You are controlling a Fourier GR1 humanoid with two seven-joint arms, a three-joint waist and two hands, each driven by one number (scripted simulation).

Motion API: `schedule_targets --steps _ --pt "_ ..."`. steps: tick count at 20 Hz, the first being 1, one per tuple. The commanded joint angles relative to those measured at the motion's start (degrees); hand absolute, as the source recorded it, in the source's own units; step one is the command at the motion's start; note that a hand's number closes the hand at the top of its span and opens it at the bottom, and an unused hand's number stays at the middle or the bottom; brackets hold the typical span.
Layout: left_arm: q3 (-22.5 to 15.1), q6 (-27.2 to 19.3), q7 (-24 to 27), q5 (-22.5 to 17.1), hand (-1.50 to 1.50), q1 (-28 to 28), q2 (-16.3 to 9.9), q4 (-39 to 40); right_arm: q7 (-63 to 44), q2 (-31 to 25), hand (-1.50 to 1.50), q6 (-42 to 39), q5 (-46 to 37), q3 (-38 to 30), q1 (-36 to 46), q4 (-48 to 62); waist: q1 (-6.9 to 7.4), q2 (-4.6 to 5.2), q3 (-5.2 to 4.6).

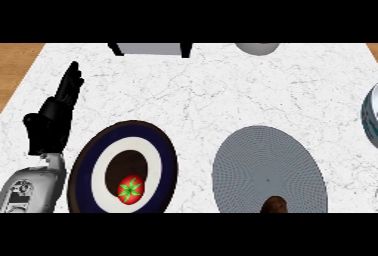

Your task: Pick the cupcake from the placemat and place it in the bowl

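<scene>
A round grey placemat (269,167) lies right of centre on the white marble counter. At its near edge, cut by the view's lower border, a small brown cupcake (275,204) shows only its top. Left of the mat stands a bowl (98,165) with a dark rim and navy and white rings. Inside it lies a red fruit with a green star-shaped top (131,189). My left hand (52,117) rests at the far left above the bowl, open, fingers straight and pointing up, holding nothing. My right hand does not show.
A grey box with black legs (151,48) stands at the counter's far edge. A grey rounded object (258,47) sits beside it. A striped round object (371,114) is cut by the right edge. Wooden floor (16,62) shows beyond the counter's left edge.
</scene>
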State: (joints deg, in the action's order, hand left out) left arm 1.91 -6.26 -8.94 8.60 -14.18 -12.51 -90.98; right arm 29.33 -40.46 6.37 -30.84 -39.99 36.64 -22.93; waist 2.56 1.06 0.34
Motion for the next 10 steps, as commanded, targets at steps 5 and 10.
schedule_targets --steps 5,10 --pt "1.1 -0.6 0.6 0.2 0.0 -0.7 0.4 1.5 7.1 -4.0 -1.5 -2.2 6.0 -5.5 2.1 7.5 -0.81 -0.23 -0.1" --pt "1.0 0.5 -3.4 0.5 0.0 -0.7 -0.8 -2.0 9.6 -10.7 -1.5 -13.8 9.9 -8.4 -3.1 10.3 -1.4 -0.46 -0.07"
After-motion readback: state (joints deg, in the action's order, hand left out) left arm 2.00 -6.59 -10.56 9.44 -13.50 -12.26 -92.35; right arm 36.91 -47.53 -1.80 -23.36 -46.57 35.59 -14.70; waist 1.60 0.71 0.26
